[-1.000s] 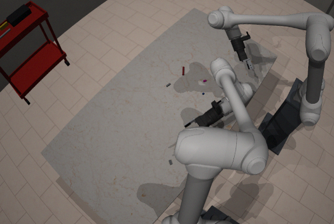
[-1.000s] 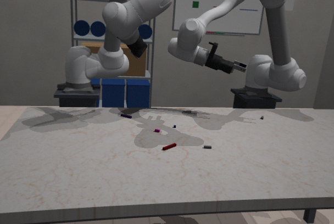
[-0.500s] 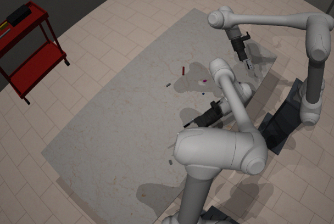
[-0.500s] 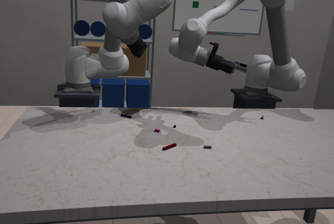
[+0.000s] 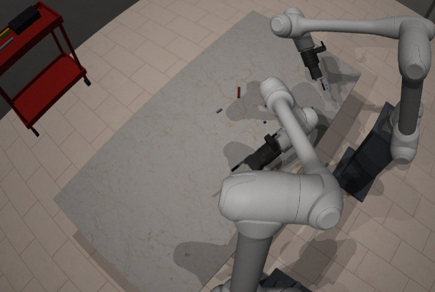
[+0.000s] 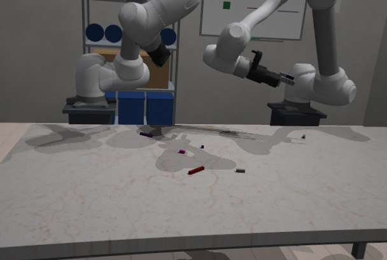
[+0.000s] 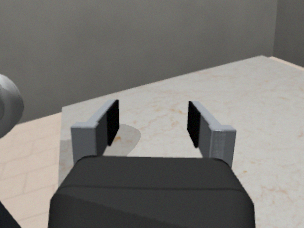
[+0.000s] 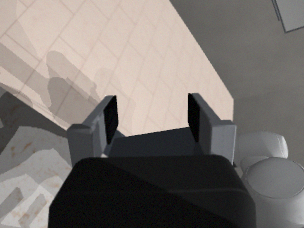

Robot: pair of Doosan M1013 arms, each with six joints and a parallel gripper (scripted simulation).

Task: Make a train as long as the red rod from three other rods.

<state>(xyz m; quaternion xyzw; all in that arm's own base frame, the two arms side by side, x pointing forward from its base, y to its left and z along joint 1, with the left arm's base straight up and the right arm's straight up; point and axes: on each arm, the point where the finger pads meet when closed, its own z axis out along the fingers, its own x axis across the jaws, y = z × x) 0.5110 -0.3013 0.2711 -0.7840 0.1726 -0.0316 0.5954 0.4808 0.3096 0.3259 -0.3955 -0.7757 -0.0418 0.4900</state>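
Beside the table [image 5: 143, 152] [image 6: 191, 205], a red cart [image 5: 54, 91] stands.

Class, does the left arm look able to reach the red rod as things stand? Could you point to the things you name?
Probably yes: the left gripper [image 5: 235, 168] [image 6: 291, 80] [image 7: 153, 114] is open, and nothing visible blocks its way to the red rod [image 5: 239, 92] [image 6: 196, 170].

left gripper [image 5: 237, 167] [image 6: 288, 79] [image 7: 153, 123] open, mid-frame from above | right gripper [image 5: 324, 84] [image 6: 161, 60] [image 8: 153, 119] open, upper right from above, angled downward

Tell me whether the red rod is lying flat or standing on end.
Lying flat: the red rod stretches lengthwise along the tabletop in both the top and exterior views.
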